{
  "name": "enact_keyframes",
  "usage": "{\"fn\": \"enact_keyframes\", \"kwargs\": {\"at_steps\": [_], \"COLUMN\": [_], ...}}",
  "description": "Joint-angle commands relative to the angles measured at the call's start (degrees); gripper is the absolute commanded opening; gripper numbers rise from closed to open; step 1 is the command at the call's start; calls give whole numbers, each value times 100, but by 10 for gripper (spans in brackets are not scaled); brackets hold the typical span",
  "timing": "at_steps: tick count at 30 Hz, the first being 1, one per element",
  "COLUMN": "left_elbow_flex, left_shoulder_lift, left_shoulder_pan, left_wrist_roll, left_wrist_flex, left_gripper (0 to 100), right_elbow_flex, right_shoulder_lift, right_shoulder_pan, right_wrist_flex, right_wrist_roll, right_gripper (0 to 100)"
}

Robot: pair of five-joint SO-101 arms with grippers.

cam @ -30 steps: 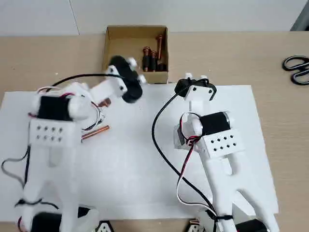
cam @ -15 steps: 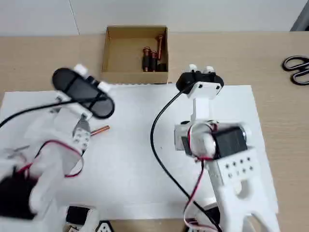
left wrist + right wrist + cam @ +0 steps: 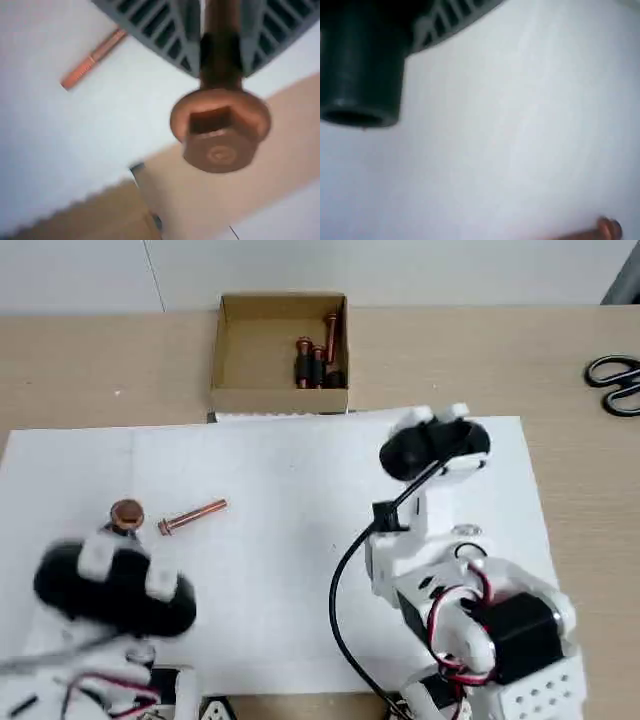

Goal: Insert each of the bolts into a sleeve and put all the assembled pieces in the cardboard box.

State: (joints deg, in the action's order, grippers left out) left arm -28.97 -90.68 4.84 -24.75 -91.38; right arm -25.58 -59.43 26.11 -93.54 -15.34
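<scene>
A: What is held by the left claw [image 3: 222, 45]?
B: A copper bolt [image 3: 220, 127] is clamped by its shank, the claw closed tight on it, head pointing outward.
A: And the right claw [image 3: 367, 25]?
B: It is closed on a black sleeve [image 3: 362, 75], held above the white sheet [image 3: 300, 570].
A: Where is the loose bolt [image 3: 192, 517] found?
B: It is laid flat on the sheet toward nine o'clock, just at three o'clock of the held one. The cardboard box [image 3: 235, 350] is set at twelve o'clock; perhaps three assembled pieces [image 3: 315, 360] are seen inside.
</scene>
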Motion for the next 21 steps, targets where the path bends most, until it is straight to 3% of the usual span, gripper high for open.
{"fn": "enact_keyframes", "kwargs": {"at_steps": [1, 4, 11, 17, 21], "left_elbow_flex": [-1262, -1657, -2105, -2527, -2958], "left_shoulder_lift": [-1398, -1292, -1257, -1257, -1257], "left_shoulder_pan": [53, 158, 237, 229, 229], "left_wrist_roll": [35, 334, 2207, 4114, 4923], "left_wrist_flex": [993, 1415, 2295, 2611, 2787], "left_gripper": [6, 6, 6, 6, 6], "right_elbow_flex": [-448, -1055, -2585, -3789, -4659], "right_shoulder_lift": [-347, -690, -1437, -1974, -2404], "right_shoulder_pan": [-4, 13, 13, 22, 136], "right_wrist_flex": [488, 1130, 2448, 3415, 4136], "right_wrist_roll": [193, 360, 879, 888, 1319], "right_gripper": [3, 3, 3, 3, 3]}}
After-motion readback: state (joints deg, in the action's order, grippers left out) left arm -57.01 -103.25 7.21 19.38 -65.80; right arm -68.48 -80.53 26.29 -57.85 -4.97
